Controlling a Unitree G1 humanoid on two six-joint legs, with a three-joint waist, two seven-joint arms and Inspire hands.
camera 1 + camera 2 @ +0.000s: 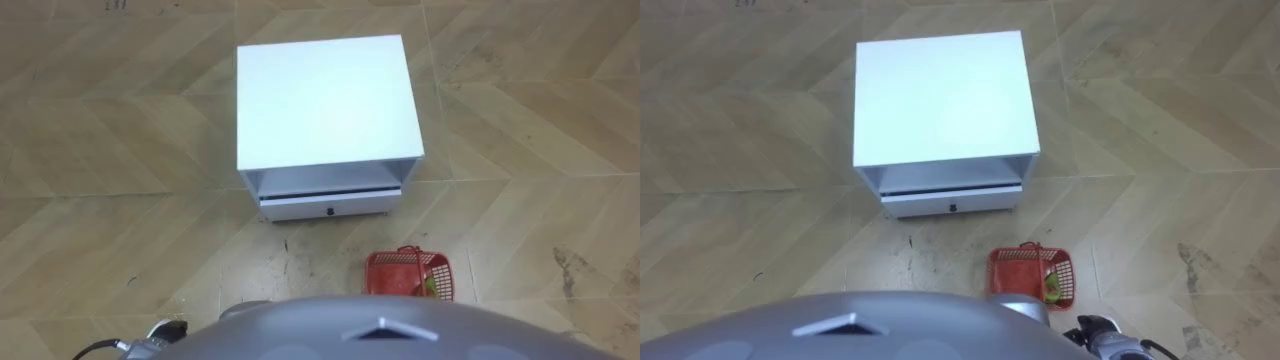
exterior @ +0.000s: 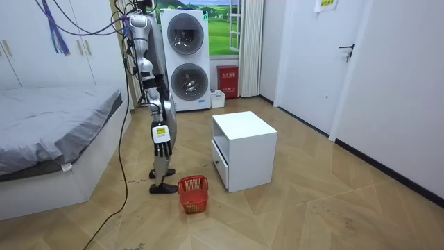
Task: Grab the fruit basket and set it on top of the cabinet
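Note:
The fruit basket (image 1: 405, 272) (image 1: 1031, 270) is a small red plastic mesh basket with a handle. It stands on the wooden floor just ahead of me and a little to my right, with something green (image 1: 429, 286) inside. In the room view the basket (image 2: 193, 193) sits beside my feet, between me and the white cabinet. I stand upright facing that cabinet. My right hand (image 2: 161, 137) hangs at my side well above the basket, fingers relaxed and holding nothing.
A white bedside cabinet (image 1: 320, 100) (image 2: 243, 128) stands just beyond the basket, its low drawer (image 1: 330, 207) slightly out. A bed (image 2: 55, 118) lies behind me, stacked washing machines (image 2: 186, 59) stand at the far wall, and open floor stretches to the right.

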